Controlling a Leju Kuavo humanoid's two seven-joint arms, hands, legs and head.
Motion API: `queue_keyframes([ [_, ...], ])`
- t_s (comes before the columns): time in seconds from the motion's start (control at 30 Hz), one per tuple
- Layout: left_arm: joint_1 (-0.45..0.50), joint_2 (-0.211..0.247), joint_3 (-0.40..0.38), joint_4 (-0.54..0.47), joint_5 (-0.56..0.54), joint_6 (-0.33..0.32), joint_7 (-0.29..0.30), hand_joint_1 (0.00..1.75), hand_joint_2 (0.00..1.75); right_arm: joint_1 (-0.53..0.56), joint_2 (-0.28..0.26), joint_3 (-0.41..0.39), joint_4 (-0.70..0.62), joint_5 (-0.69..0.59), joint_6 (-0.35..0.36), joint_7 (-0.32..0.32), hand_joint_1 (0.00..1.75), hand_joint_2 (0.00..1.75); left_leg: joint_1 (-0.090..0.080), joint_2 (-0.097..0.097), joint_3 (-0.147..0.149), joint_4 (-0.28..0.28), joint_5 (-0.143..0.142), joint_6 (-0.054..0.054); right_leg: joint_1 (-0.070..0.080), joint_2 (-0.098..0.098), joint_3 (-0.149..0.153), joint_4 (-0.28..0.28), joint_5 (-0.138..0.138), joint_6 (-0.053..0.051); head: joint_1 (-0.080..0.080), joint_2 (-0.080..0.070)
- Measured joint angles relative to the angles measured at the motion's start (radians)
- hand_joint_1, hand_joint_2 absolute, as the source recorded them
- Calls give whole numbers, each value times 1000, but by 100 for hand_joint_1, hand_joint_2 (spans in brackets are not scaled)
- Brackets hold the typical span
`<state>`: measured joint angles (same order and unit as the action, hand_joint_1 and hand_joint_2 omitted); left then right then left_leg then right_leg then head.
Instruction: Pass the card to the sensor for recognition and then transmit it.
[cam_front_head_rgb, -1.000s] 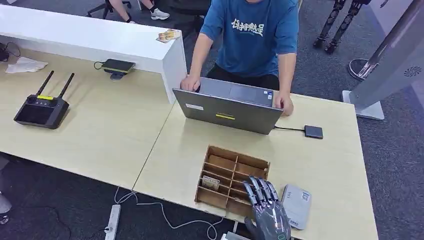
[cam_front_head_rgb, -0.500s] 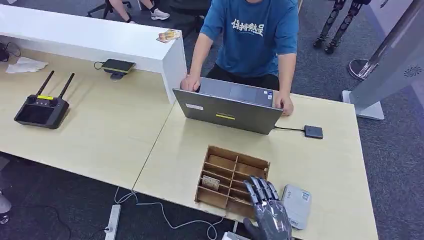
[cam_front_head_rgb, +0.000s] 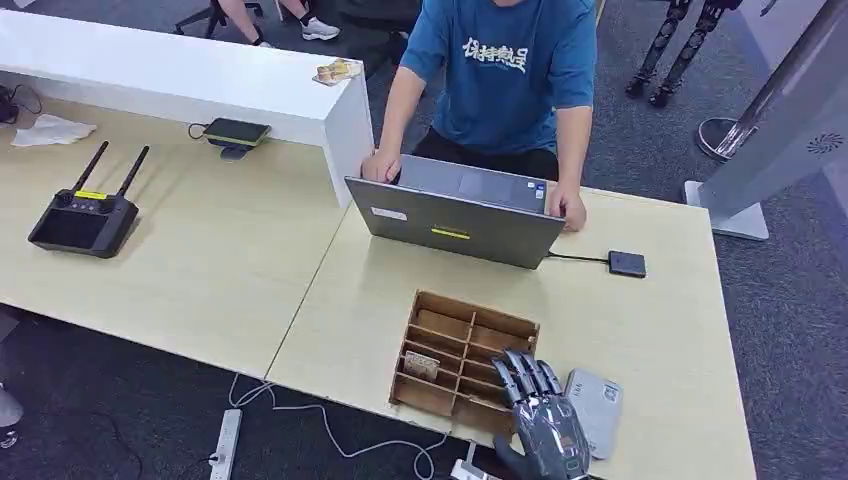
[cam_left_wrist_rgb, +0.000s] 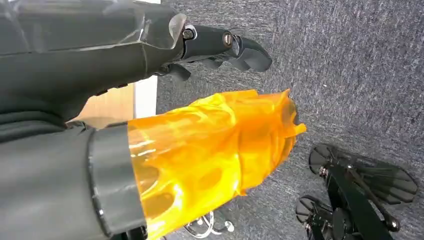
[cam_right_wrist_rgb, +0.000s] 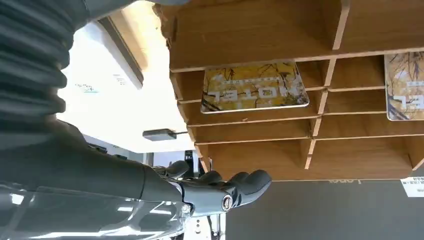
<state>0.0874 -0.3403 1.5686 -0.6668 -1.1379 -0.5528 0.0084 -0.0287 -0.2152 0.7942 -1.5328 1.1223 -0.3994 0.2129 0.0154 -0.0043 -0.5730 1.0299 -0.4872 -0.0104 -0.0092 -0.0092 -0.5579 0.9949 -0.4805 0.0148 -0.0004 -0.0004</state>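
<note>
A wooden divided box (cam_front_head_rgb: 465, 312) sits near the table's front edge. A yellow patterned card (cam_front_head_rgb: 421, 365) lies in one of its near-left slots. In the right wrist view this box (cam_right_wrist_rgb: 260, 30) holds two such cards, one in the middle (cam_right_wrist_rgb: 255, 86) and one at the picture's edge (cam_right_wrist_rgb: 407, 85). My right hand (cam_front_head_rgb: 540, 415) hovers over the box's near right corner, fingers (cam_right_wrist_rgb: 235, 189) stretched out and holding nothing. A small black square sensor (cam_front_head_rgb: 627, 264) is cabled to the laptop. My left hand (cam_left_wrist_rgb: 125, 50) hangs over grey carpet, holding nothing, its thumb (cam_left_wrist_rgb: 215, 145) wrapped in orange film.
A person in a blue shirt (cam_front_head_rgb: 505, 70) works at an open laptop (cam_front_head_rgb: 455, 220) behind the box. A grey flat device (cam_front_head_rgb: 598, 405) lies just right of my right hand. A black remote with antennas (cam_front_head_rgb: 82, 220) rests on the left table.
My right hand has shifted slightly right and forward, now overlapping the grey device's edge a bit more. Nothing else has moved.
</note>
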Motion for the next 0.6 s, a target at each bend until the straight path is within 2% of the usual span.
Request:
queue_keyframes([
  [0.37, 0, 0, 0, 0, -2, 0, 0, 0, 0, -19, 0, 10, 2, -19, -1, -18, 0, 175, 0, 0, 0, 0, 0, 0, 0, 0, 0, 0, 0, 0, 0, 0],
  [0.4, 0, 0, 0, 0, -2, 0, 0, 0, 0, -21, 0, 14, 2, -20, -2, -18, 9, 175, 0, 0, 0, 0, 0, 0, 0, 0, 0, 0, 0, 0, 0, 0],
  [0.43, 0, 0, 0, 0, -2, 0, 0, 0, 0, -22, 0, 16, 2, -20, -3, -19, 35, 175, 0, 0, 0, 0, 0, 0, 0, 0, 0, 0, 0, 0, 0, 0],
  [0.47, 0, 0, 0, 0, -2, 0, 0, 0, 0, -22, 0, 18, 2, -20, -5, -21, 35, 175, 0, 0, 0, 0, 0, 0, 0, 0, 0, 0, 0, 0, 0, 0],
  [0.5, 0, 0, 0, 0, -2, 0, 0, 0, 0, -23, 0, 19, 2, -21, -5, -22, 77, 175, 0, 0, 0, 0, 0, 0, 0, 0, 0, 0, 0, 0, 0, 0],
  [0.53, 0, 0, 0, 0, -2, 0, 0, 0, 0, -22, 0, 20, 2, -27, -10, -23, 134, 175, 0, 0, 0, 0, 0, 0, 0, 0, 0, 0, 0, 0, 0, 0],
  [0.57, 0, 0, 0, 0, -2, 0, 0, 0, 0, -22, 0, 21, 1, -31, -13, -24, 140, 175, 0, 0, 0, 0, 0, 0, 0, 0, 0, 0, 0, 0, 0, 0],
  [0.6, 0, 0, 0, 0, -2, 0, 0, 0, 0, -22, 0, 21, 1, -32, -21, -26, 159, 175, 0, 0, 0, 0, 0, 0, 0, 0, 0, 0, 0, 0, 0, 0],
])
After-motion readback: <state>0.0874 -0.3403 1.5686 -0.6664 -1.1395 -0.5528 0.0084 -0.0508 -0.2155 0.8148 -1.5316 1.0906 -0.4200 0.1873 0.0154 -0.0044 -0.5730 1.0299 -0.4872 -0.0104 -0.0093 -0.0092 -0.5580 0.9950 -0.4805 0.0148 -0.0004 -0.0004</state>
